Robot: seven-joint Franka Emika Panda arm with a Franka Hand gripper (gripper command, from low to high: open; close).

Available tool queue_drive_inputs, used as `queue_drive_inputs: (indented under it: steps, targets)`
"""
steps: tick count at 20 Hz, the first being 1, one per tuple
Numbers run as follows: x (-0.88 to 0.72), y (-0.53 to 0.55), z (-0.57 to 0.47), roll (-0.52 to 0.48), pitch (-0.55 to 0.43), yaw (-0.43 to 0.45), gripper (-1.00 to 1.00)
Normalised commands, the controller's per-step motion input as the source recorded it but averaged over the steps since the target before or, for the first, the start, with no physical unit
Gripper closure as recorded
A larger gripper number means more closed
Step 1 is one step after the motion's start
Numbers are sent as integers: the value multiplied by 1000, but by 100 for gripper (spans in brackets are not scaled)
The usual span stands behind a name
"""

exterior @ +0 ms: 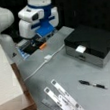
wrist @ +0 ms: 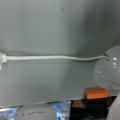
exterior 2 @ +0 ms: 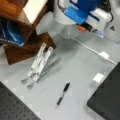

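Here the gripper (exterior: 42,37) hangs low over the far end of the grey tabletop (exterior: 71,76), close to the arm's own base, and holds nothing that the pictures show. Whether its jaws are spread or pressed together cannot be told: the wrist view gives no clear sight of the fingers.

Near the gripper is the white cable (wrist: 50,57), which in the wrist view runs flat across the tabletop from a small white plug (wrist: 2,58) at the left towards a pale rounded shape at the right. In both front views the cable (exterior: 38,67) lies on the surface just below the gripper, apart from it, with its plug (exterior 2: 104,55) partway along. So nothing is grasped yet; the cable is untouched, and any work with it is all still to do.

Well away lie a black pen (exterior: 93,85), a folded metal stand (exterior 2: 38,65), and a black box (exterior: 94,42) with a white tag on its front.
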Motion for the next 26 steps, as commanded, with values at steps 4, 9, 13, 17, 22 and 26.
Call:
queue_drive_inputs:
  steps: [4,9,13,17,22,26]
  targets:
    - [418,-95,196,-389,297,-93,-100]
    - [404,-176,236,-458,342,-94,-100]
    - [374,-186,253,-449,357,-79,-100]
    - [336,-177,217,-435,361,-53,-100]
    - [315,-152,166,-429,354,-31,-100]
    - [326,-114,184,-452,378,-17,-100]
